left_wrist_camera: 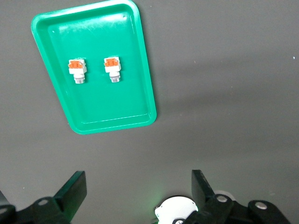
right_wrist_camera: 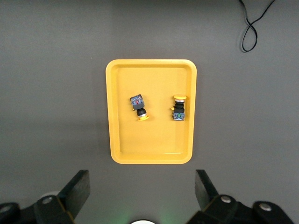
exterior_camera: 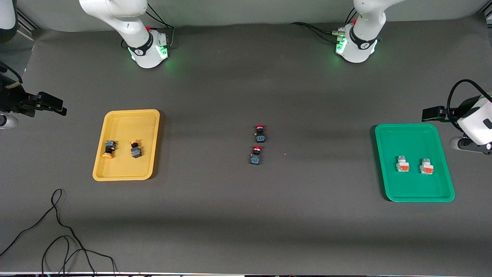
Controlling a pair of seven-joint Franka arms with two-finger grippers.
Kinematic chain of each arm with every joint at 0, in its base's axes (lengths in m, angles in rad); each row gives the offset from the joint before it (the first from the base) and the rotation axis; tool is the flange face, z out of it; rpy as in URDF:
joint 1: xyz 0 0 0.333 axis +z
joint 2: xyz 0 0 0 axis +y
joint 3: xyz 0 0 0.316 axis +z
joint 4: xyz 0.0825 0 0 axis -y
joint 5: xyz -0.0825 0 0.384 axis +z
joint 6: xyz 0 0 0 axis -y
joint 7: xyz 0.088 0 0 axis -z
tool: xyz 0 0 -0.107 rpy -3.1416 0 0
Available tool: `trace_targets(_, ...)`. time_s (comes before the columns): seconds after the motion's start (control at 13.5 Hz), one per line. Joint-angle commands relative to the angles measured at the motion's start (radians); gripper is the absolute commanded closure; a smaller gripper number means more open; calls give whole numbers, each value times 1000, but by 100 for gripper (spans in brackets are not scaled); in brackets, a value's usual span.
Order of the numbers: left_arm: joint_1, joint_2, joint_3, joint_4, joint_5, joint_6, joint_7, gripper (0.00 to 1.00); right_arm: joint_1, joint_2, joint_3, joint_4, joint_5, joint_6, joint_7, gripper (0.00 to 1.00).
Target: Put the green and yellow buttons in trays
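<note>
From my station I see the right gripper (exterior_camera: 63, 111) pulled off toward its own end of the table, up in the air over bare mat just outside the yellow tray (exterior_camera: 111, 119), its fingers (right_wrist_camera: 77, 189) spread wide and holding nothing. Inside that yellow tray lie two yellow-capped buttons side by side and apart from each other — one (exterior_camera: 108, 149) with its cap pointing toward the front camera, the other (exterior_camera: 135, 148) with its cap pointing away from it. At the middle of the dark grey table (exterior_camera: 246, 215) two red-capped buttons rest on the mat, one (exterior_camera: 260, 133) farther from the front camera and the other (exterior_camera: 256, 155) just nearer, close together but not touching. Toward the left arm's end sits the green tray (exterior_camera: 384, 132), and in it two white-bodied buttons with orange blocks lie beside each other — one (exterior_camera: 402, 164) and its neighbour (exterior_camera: 426, 167). The left gripper (exterior_camera: 434, 114) hangs over the mat just off the green tray's corner, fingers (left_wrist_camera: 74, 189) wide apart and empty. A black cable (exterior_camera: 57, 223) trails over the table's near corner at the right arm's end.
</note>
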Motion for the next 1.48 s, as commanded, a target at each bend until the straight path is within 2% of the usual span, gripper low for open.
trace_targets(0.0,-52,-3,14,22,3,-20,10,1,1,9,4,24,-10,-12,17,0)
trace_targets(0.15,-164,-7,130,30,-3,-26,5,1,1,8,4,24,-10,-12,17,0)
trace_targets(0.44,-509,-22,480,31,-14,-20,10,1,1,8,4,24,-10,-12,17,0)
trace_targets(0.52,-557,-26,534,31,-38,-17,10,1,1,9,4,25,-10,-12,17,0)
trace_targets(0.67,-563,-66,552,-19,-65,37,11,1,1,9,4,24,-10,-12,17,0)
trace_targets(1.04,-562,-244,546,-321,-69,336,3,1,-1,9,4,28,-10,-10,17,0)
trace_targets(1.11,-550,-250,539,-332,-84,361,-1,0,1,11,4,28,-10,-10,17,0)
trace_targets(1.26,-518,-244,540,-328,-234,403,6,0,1,9,4,27,-10,-12,17,0)
trace_targets(1.41,-519,-226,540,-294,-252,390,-3,0,1,11,4,27,-10,-10,17,0)
